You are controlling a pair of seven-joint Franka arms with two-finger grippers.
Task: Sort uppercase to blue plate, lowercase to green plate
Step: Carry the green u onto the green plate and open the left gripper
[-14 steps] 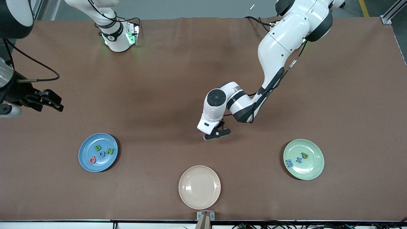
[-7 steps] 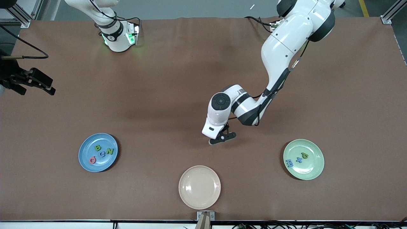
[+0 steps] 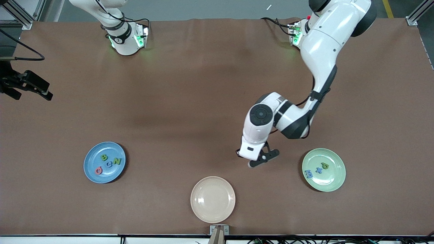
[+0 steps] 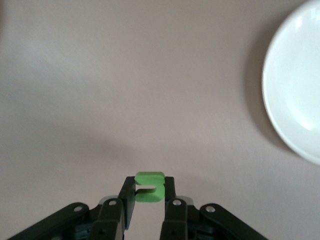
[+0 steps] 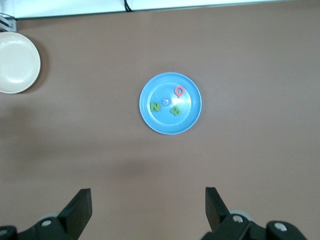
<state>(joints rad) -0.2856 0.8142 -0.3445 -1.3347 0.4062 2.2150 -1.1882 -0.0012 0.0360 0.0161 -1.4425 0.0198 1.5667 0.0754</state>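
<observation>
Your left gripper (image 3: 261,161), clamped on the green u (image 4: 150,186), has swung toward the green plate (image 3: 335,183); the right gripper (image 5: 148,212) now gapes wide, waiting.

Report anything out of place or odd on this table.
Nothing stands out. Four letters lie on the blue plate, three on the green plate; the left gripper holds a green letter; the cream plate is bare.

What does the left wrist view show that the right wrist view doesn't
Only the left wrist view shows the left gripper shut on the green u. Only the right wrist view shows the open right gripper and the blue plate holding G, C, N and B. Both show the cream plate and brown table.
</observation>
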